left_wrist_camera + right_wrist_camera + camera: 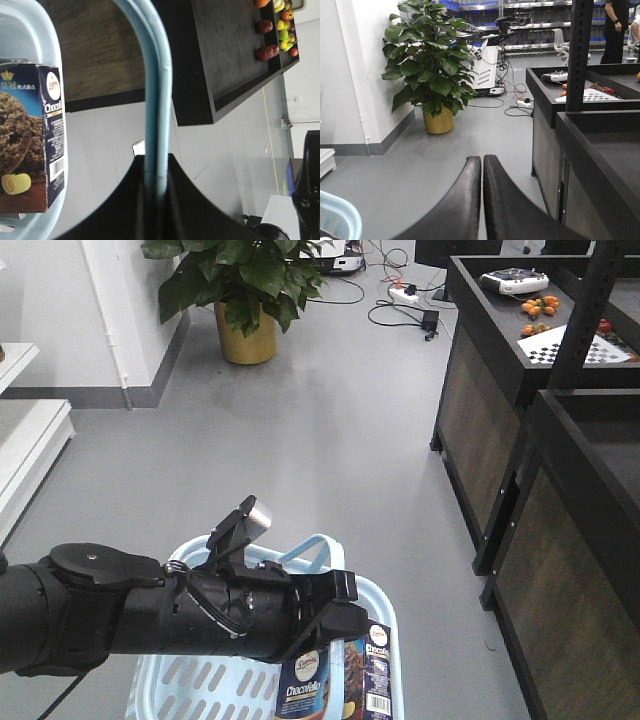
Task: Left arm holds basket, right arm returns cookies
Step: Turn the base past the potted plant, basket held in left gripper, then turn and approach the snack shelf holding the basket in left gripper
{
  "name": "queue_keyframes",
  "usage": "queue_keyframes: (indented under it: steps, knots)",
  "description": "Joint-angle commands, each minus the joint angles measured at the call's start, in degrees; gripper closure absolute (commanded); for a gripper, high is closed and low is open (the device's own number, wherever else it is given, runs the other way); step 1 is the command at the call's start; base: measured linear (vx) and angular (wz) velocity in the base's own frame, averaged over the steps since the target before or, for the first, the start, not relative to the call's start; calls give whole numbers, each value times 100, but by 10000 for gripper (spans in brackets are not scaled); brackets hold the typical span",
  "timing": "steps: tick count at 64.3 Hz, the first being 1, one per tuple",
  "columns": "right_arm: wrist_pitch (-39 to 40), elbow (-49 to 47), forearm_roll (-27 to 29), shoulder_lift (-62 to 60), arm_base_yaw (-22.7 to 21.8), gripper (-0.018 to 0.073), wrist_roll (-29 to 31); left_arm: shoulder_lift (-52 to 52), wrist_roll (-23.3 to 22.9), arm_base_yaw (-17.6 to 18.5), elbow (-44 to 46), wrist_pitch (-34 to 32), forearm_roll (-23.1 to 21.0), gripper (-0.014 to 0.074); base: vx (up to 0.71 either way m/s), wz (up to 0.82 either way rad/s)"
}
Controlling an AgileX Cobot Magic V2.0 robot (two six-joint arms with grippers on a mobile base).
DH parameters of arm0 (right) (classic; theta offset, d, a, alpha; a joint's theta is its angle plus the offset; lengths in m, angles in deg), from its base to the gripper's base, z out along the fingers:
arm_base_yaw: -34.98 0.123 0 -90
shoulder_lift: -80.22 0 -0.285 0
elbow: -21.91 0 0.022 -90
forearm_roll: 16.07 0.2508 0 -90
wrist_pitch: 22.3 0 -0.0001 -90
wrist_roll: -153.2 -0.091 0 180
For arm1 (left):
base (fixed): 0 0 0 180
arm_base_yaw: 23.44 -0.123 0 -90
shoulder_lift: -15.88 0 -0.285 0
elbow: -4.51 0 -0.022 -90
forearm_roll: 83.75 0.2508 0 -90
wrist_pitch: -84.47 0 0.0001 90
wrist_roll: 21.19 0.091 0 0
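Observation:
The bulky left arm (110, 615) reaches in from the lower left. Its gripper (335, 605) is shut on the loop handles (156, 90) of the light blue basket (180, 680). In the left wrist view the handles run straight between the closed jaws of the left gripper (156, 160). The cookies box (340, 680), dark brown and navy, stands in the basket's right end. It also shows in the left wrist view (30, 140). The right gripper (482, 161) is shut and empty, held over the grey floor. A basket corner (340, 217) lies at its lower left. The right arm is out of the front view.
Black shelving units (540, 420) stand along the right, close to the basket, holding fruit (540, 308) and a checkered board (590, 345). A potted plant (245, 300) and floor cables (400, 300) are far ahead. A white shelf (25, 440) is at the left.

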State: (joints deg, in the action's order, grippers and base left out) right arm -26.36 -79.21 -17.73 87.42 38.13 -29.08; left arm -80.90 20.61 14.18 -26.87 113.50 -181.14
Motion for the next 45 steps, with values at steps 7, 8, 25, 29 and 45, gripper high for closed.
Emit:
queue_keyframes:
  steps: [7,8,25,29,45]
  knots:
    - [441,9,-3,-67,-30,567,5,241,45,0,181,229,-435,604,28,-6]
    - [441,9,-3,-67,-30,567,5,241,45,0,181,229,-435,604,28,-7]
    - [441,9,-3,-67,-30,567,5,241,45,0,181,229,-435,604,29,-5]
    - [441,9,-3,-67,-30,567,5,241,45,0,181,229,-435,604,30,-1]
    - [441,9,-3,-67,-30,567,5,241,45,0,181,229,-435,604,31,3]
